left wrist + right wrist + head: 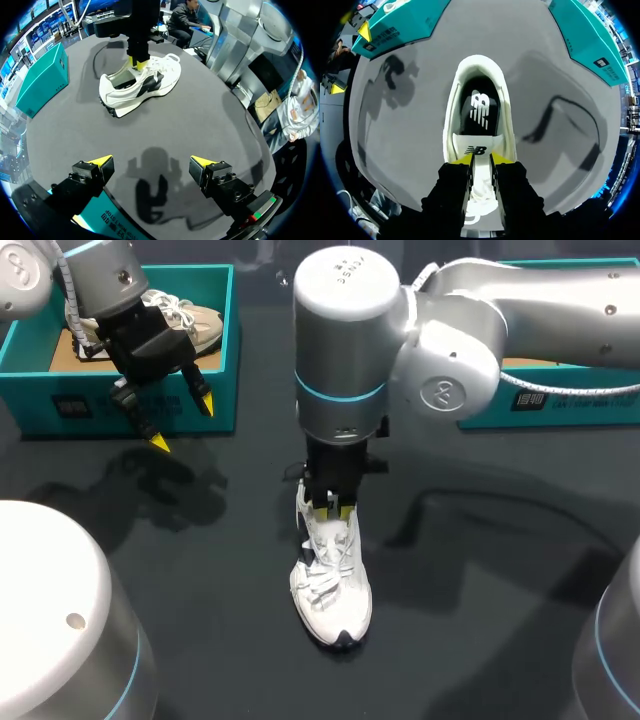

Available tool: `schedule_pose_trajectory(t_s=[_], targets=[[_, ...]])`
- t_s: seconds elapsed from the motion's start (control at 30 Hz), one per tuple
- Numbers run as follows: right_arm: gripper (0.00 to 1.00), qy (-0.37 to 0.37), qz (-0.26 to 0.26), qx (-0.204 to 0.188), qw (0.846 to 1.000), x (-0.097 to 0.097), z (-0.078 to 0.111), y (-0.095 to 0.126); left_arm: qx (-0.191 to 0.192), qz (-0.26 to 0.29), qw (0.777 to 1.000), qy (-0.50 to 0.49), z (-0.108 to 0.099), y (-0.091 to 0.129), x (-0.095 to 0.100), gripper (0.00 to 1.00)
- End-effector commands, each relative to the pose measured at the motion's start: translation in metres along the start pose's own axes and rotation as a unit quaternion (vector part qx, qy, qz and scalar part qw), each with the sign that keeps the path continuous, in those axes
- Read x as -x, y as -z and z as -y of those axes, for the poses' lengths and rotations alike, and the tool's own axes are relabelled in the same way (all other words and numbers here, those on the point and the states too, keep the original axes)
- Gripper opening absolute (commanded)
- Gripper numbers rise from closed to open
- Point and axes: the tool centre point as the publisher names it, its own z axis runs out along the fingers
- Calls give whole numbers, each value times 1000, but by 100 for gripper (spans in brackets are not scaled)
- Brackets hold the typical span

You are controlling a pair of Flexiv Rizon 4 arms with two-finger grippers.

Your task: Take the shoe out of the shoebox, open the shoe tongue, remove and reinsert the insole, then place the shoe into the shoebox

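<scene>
In the head view the white shoe (pixel 332 580) sits on the dark table (pixel 480 620), out of the boxes, toe toward the near edge. The right gripper (pixel 331 508) comes straight down on it, but its big arm hides the shoe's opening and most of the right teal box (pixel 590 410). The left gripper (pixel 183 423) hangs wide open, holding nothing, just in front of the left teal box (pixel 215 370), where a tan shoe (pixel 190 320) lies. In the left wrist view the shoe stands well ahead of the left fingers, apart from them. Its far side is hidden, so I cannot see the pinch there. In the right wrist view the fingers are almost closed and pinch the white tongue (pixel 476 150) from both sides. The dark insole (pixel 479 112) shows in the opening ahead. The toe and laces are hidden under the gripper. The job now looks like opening the tongue. I think it should be lifted slowly toward the toe. Nothing holds the shoe down, so a hard pull could drag or tip it. The free left gripper could steady the heel.
</scene>
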Motion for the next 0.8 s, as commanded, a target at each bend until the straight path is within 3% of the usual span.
schedule_pose_trajectory(t_s=[0.03,0.3,0.6,0.8], targets=[[20,7,-12,-9,1000,1,-8,-11,1,0,1000,0,0,1,0,100],[25,18,16,15,1000,-4,-4,10,1,0,1000,0,0,1,0,100],[24,33,-12,3,999,4,-15,-5,1,0,1000,0,0,1,0,100],[32,91,10,21,996,2,-19,21,1,0,1000,0,0,1,0,100]])
